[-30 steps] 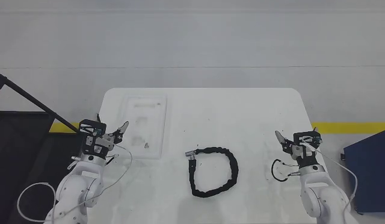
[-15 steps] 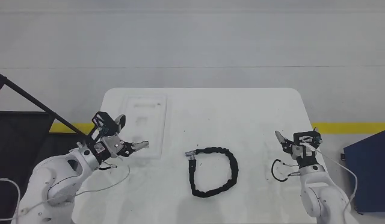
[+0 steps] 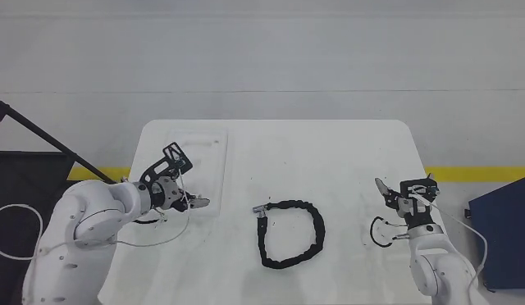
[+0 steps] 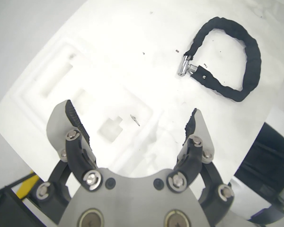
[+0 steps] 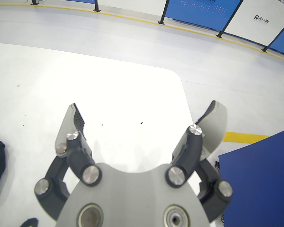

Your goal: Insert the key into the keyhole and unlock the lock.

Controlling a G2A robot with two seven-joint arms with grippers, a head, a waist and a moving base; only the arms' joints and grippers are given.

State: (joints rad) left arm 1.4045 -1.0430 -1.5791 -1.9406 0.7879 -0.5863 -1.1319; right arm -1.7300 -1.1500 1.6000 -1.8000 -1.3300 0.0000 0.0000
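A black fabric-covered chain (image 3: 291,233) lies curled at the table's middle, with its silver lock (image 3: 261,211) at the loop's left end. The left wrist view shows the chain (image 4: 239,55) and the lock (image 4: 185,66) beyond the fingertips. A small metal key (image 4: 135,120) rests on the white foam tray (image 3: 197,145). My left gripper (image 3: 190,178) hangs open over the tray's near right corner, and in its own view the left gripper (image 4: 132,107) has the key just past its tips. My right gripper (image 3: 404,180) stands open and holds nothing at the table's right edge, as the right wrist view's right gripper (image 5: 142,105) confirms.
The foam tray (image 4: 49,88) has several cut-out pockets. A black cable loop (image 3: 377,231) lies beside the right arm. A blue panel (image 3: 500,231) stands off the table's right side and a black pole (image 3: 49,145) slants at the left.
My left arm has swung in from the table's left edge to over the foam tray, turning its open gripper toward the key. The right arm and the chain have not moved.
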